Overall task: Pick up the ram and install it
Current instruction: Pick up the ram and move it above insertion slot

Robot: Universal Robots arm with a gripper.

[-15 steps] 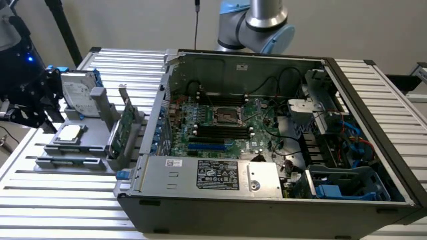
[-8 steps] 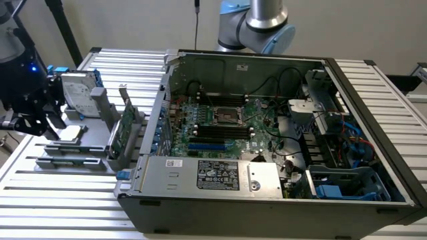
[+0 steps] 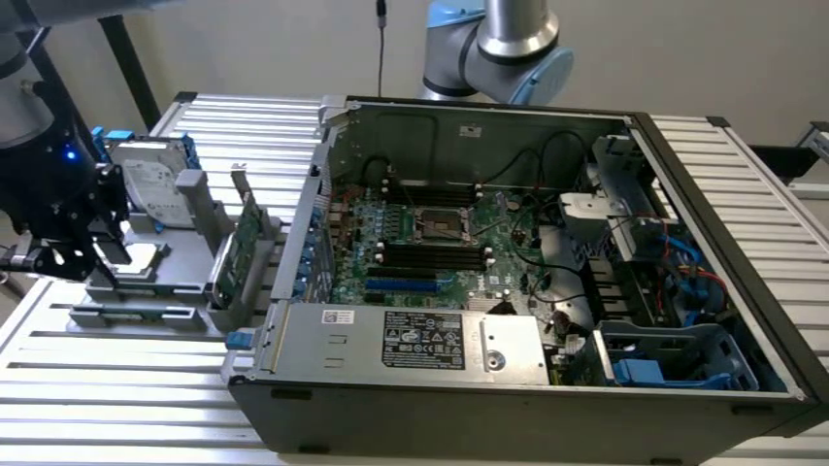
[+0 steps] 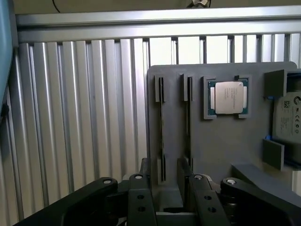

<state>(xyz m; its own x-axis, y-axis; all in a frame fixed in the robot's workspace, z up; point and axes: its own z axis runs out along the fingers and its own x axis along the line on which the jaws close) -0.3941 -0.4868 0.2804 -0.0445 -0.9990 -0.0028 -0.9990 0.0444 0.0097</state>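
Gripper (image 4: 169,181) over holder (image 4: 225,141), fingers spread, nothing held.
Ram (image 4: 162,122) stands on edge in a holder slot. Judged light, stiff, fragile: pinch both flat faces mid-length, avoiding contacts.

Thin, dark ram stick (image 4: 162,123), seen edge-on, stands upright in a grey slotted holder (image 4: 221,141), just ahead of the claw (image 4: 170,184).

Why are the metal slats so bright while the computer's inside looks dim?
Exterior view: the walls of the computer case shade the motherboard, while the slatted table catches the light. Wrist view: the slats glare in bright streaks, and the processor gleams pale.
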